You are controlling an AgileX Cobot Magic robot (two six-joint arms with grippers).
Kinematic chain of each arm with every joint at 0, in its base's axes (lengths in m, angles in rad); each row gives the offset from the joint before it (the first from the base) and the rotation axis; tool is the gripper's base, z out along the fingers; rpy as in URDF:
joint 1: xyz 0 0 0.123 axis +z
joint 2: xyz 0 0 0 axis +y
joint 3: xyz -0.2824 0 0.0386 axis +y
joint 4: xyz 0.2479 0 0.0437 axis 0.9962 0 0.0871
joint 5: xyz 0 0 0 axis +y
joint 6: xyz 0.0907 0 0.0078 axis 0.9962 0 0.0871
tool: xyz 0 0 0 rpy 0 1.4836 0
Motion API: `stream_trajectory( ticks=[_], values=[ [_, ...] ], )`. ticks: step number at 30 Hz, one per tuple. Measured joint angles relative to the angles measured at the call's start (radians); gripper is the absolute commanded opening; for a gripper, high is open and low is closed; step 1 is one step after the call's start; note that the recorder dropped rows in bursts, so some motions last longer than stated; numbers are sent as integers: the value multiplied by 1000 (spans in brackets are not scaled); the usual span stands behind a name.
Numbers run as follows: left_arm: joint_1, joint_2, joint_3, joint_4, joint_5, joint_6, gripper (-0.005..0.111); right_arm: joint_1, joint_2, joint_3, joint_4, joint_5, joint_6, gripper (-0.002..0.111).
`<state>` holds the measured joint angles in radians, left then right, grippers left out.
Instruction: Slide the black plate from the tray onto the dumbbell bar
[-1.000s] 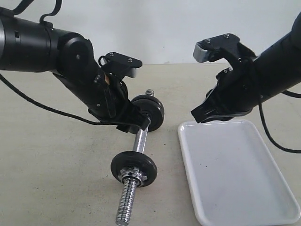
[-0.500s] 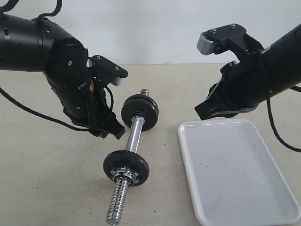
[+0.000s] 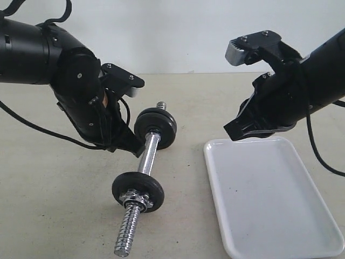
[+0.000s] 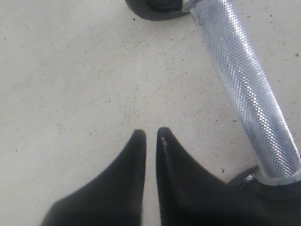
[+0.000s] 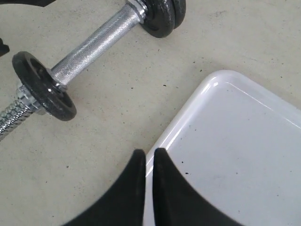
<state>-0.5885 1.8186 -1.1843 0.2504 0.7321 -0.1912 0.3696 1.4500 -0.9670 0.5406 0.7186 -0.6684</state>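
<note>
The dumbbell bar (image 3: 146,161) lies on the table, its knurled chrome middle (image 4: 244,89) close beside my left gripper (image 4: 150,133). That gripper (image 3: 129,147) is shut with nothing in it and stands apart from the bar. Two black plates (image 5: 162,16) sit together on the bar's far end (image 3: 155,128). One black plate (image 3: 138,189) sits toward the near end behind a chrome collar nut (image 3: 135,198). The white tray (image 3: 269,199) holds no disc. My right gripper (image 5: 146,153) is shut and empty, hovering over the tray's rim (image 5: 188,117) at its far left corner (image 3: 229,132).
The bar's coarse threaded near end (image 3: 125,232) points toward the table's front edge. The left arm's black body (image 3: 81,102) stands left of the bar. A pale wall (image 3: 178,32) backs the beige table.
The left gripper has shut and drawn back to the left. The bar has shifted left. The right gripper rose slightly.
</note>
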Motion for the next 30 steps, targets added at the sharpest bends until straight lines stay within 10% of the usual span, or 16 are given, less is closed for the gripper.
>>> stream_trajectory(
  ticks=[30],
  values=[
    [0, 54, 103, -87, -221, -156, 4, 0, 0, 0, 6, 6, -18, 1]
  ],
)
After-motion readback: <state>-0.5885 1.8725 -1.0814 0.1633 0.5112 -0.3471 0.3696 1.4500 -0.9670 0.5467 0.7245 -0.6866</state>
